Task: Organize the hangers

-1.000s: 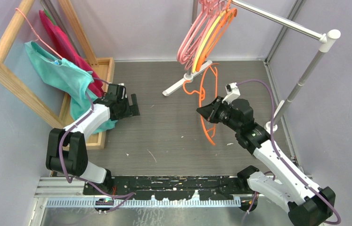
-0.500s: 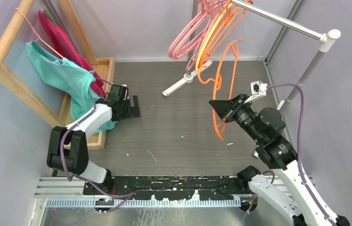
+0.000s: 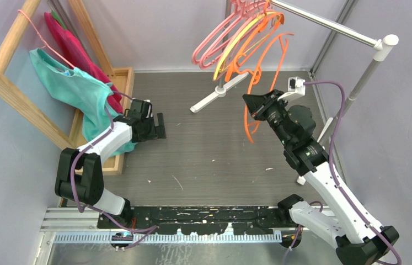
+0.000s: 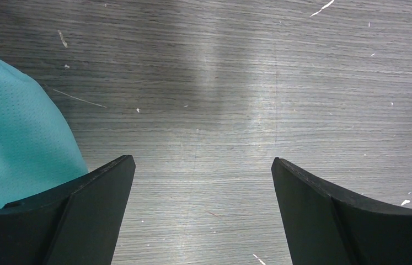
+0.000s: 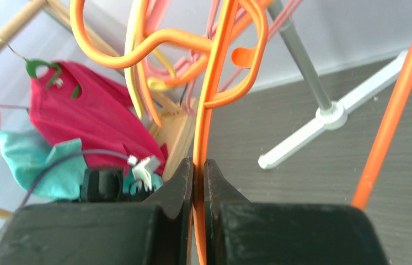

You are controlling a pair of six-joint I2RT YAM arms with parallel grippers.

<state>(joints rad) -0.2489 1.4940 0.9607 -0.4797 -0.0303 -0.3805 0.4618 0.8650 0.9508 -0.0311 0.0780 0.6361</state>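
Higher now than a second ago, our right gripper (image 5: 199, 171) clamps the orange hanger (image 5: 201, 135) near the rail (image 3: 325, 24) (hook seemingly not yet over it) beside the hung hangers (image 3: 235, 48), left gripper (image 4: 202, 163) idling agape.

My top view looks down from the near side, left wrist close over table (image 4: 236, 83), right wrist facing hangers (image 5: 210, 110), both shared overhead.

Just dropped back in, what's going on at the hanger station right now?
The right gripper, jaws shut on an orange hanger, holds it up near the metal rail where the other hangers hang; its hook does not look seated yet. The left gripper sits open and empty over the table, beside the teal cloth.
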